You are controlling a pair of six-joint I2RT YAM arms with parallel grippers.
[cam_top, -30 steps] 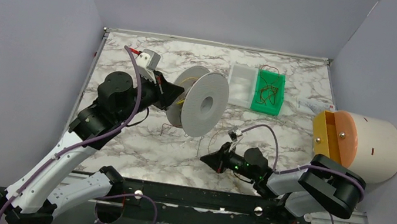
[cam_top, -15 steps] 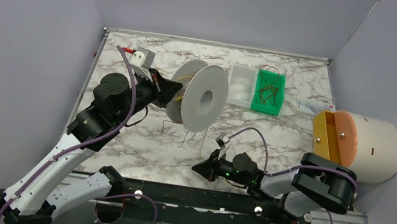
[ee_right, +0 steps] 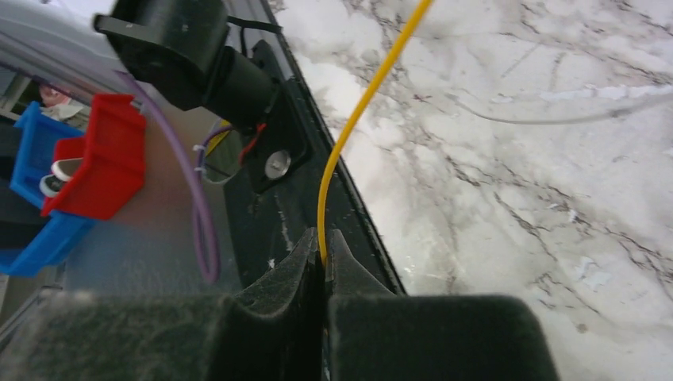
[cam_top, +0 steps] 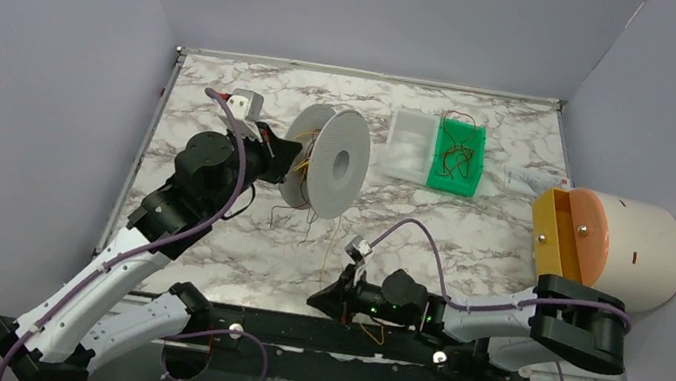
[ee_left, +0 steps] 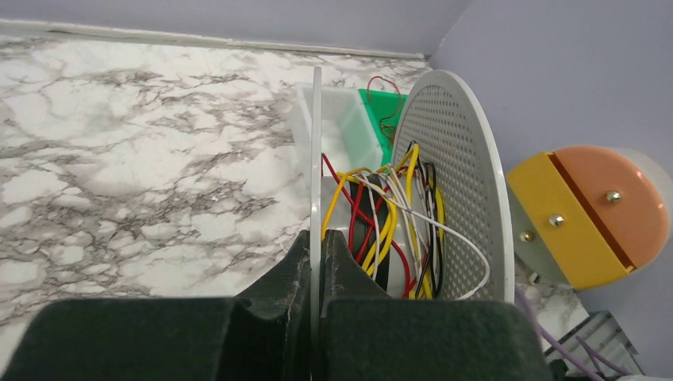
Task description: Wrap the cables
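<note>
The translucent white spool [cam_top: 323, 160] is held up in the air left of the table's middle. My left gripper [cam_top: 290, 156] is shut on its near flange [ee_left: 316, 159]. Yellow, red, black and white cables [ee_left: 381, 218] lie wound between the flanges. My right gripper [cam_top: 318, 299] is low at the table's front edge, shut on a thin yellow cable [ee_right: 361, 111] that runs up toward the spool. More thin cable strands [cam_top: 308, 232] hang below the spool onto the table.
A white tray [cam_top: 408, 146] and a green bin [cam_top: 458, 158] holding thin wires sit at the back. A cream cylinder with an orange face and yellow bar [cam_top: 609, 241] stands at the right. The black base rail [cam_top: 332, 336] runs along the front edge.
My right gripper has pulled the yellow cable left and nearer, down to the front edge. My left gripper has turned the spool and shifted it slightly left.
</note>
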